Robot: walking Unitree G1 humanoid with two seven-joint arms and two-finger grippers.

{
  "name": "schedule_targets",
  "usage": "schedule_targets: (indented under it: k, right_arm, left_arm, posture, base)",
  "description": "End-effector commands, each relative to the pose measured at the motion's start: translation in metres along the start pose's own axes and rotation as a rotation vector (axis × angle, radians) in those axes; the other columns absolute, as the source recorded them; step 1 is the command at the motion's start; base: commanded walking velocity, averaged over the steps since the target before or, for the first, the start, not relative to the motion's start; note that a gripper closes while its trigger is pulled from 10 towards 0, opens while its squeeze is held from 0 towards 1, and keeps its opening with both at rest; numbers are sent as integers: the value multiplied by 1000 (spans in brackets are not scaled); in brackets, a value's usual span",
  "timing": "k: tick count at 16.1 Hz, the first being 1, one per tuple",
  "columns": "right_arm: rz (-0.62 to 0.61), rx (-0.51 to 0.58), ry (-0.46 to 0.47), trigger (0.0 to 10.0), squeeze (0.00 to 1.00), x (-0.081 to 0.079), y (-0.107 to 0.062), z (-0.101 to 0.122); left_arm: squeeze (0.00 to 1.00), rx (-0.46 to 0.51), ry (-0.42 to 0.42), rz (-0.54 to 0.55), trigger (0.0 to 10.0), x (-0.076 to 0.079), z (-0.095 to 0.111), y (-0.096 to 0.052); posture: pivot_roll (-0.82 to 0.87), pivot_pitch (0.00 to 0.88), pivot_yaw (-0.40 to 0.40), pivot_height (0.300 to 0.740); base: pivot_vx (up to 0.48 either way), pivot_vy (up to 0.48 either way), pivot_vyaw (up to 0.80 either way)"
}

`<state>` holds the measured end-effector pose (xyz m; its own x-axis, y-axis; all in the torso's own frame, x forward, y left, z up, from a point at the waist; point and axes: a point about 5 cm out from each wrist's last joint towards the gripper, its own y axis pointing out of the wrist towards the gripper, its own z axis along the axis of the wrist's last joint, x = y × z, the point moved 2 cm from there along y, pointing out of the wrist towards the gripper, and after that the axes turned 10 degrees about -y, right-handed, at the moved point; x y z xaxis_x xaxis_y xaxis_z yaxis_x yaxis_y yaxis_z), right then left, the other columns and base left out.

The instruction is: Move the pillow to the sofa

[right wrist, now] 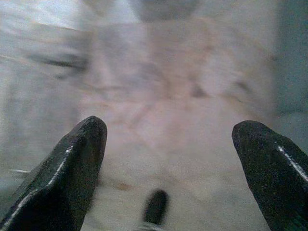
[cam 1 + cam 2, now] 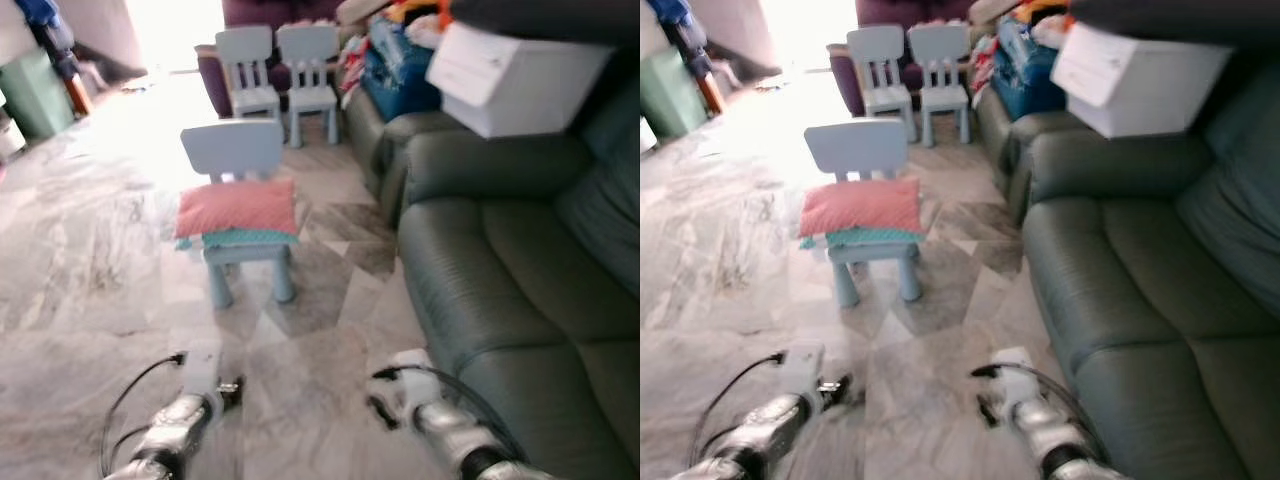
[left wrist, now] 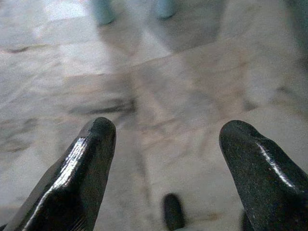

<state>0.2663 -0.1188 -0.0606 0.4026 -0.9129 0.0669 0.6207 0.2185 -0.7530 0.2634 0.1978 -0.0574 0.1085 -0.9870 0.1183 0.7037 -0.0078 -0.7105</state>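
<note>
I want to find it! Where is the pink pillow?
The pink pillow lies on the small blue chair, atop a teal cushion, left of the green sofa.

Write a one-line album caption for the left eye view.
Pink pillow on a small blue chair, green sofa to the right, both grippers low and open.

Home living room: green sofa point(image 2: 520, 290), child chairs point(image 2: 278, 70), marble floor point(image 2: 90, 270)

**Blur and frame edges obscure a living-room scene**

Motion softens the wrist views, smearing the marble floor point(image 1: 183, 96) under the right claw point(image 1: 168, 163). The green sofa point(image 2: 520, 300) runs off the frame at 3 o'clock. A teal cushion point(image 2: 240, 238) lies mostly hidden beneath the pink pillow point(image 2: 238, 208). Clutter point(image 2: 400, 40) at 1 o'clock is indistinct.
</note>
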Motion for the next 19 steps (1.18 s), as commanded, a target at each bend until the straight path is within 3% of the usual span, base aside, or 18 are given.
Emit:
schedule_targets:
  k: [1,10,12,13,15,19]
  right_arm:
    - [-14,2,-11,10000,0,7,-1,1]
    - [-5,-7,-28,10000,0,6,-1,-3]
    - [-27,20,-47,10000,0,9,-1,3]
    - [-39,43,-82,10000,0,11,-1,10]
    - [-41,111,-110,10000,0,14,-1,30]
    - [-54,324,-76,10000,0,34,-9,89]
  left_arm:
    - [0,14,12,-10,10000,6,7,2]
    - [0,1,22,-13,10000,6,3,1]
    - [0,0,37,-7,10000,6,4,2]
    - [0,18,63,-2,10000,6,7,2]
    - [0,56,35,-18,10000,6,19,3]
    - [0,212,-16,-117,10000,9,64,1]
  posture:
    - [-119,0,32,740]
    - [-115,0,28,740]
    - [-115,0,29,740]
    - [-122,0,38,740]
    - [-125,0,37,740]
    - [-133,0,22,740]
  base:
    - [420,0,0]
    - [420,0,0]
    - [0,0,0]
    - [0,0,0]
    - [0,0,0]
    - [0,0,0]
